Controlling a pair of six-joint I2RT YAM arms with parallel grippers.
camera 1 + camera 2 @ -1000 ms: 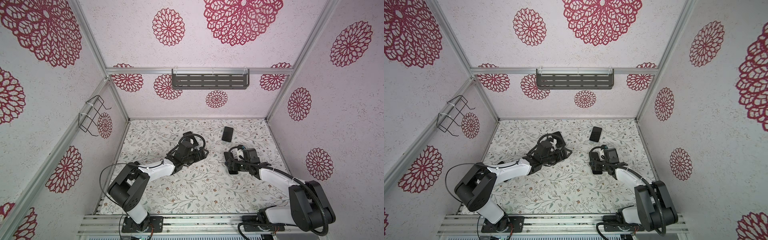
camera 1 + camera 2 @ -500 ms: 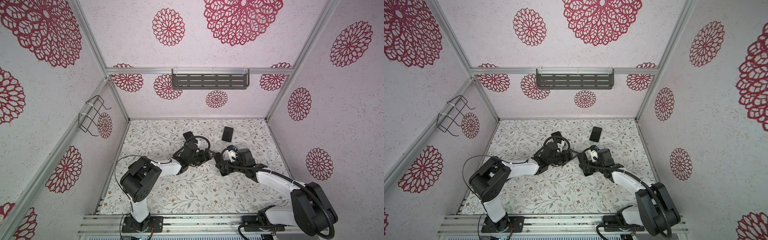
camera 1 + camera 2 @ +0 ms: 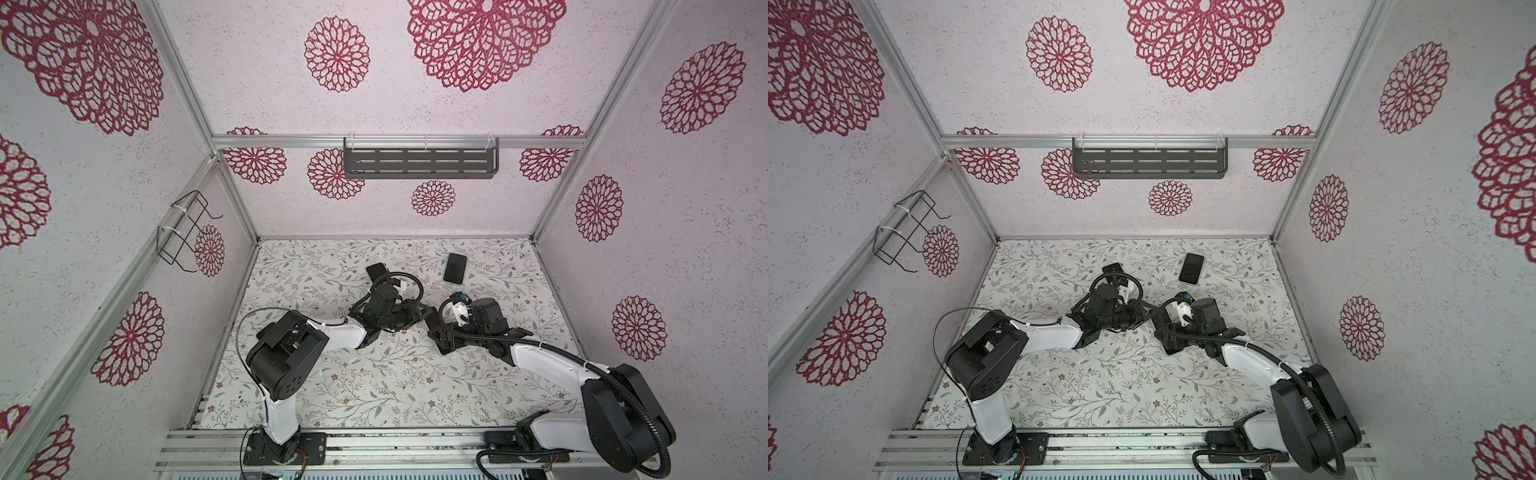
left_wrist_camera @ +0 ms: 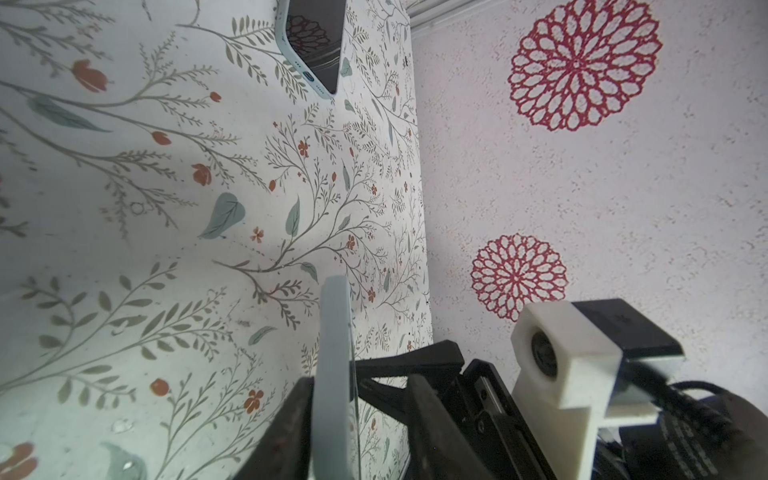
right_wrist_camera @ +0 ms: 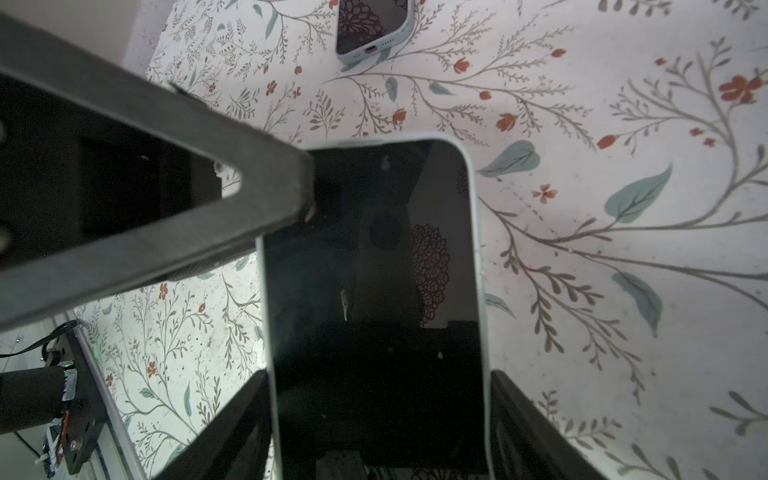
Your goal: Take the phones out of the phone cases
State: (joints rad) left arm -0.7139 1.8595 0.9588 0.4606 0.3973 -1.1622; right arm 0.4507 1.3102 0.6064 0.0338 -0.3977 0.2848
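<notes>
The phone case [image 5: 478, 249], phone [image 5: 365, 270] inside, is grasped edge to edge in the right claw [image 5: 378, 374]. Its corner is straddled by the sideways-rolled left claw [image 3: 417, 315], whose clench cannot be judged; beyond, a dark slab [image 3: 376, 271] is half hidden.

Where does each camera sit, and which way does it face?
Top views: high in front, looking down at the table; left arm and right arm show.
Left wrist: behind the left gripper, facing rightward; it straddles the cased phone.
Right wrist: behind the right gripper, facing leftward over the phone's screen.
Both wrist views share that phone.
</notes>
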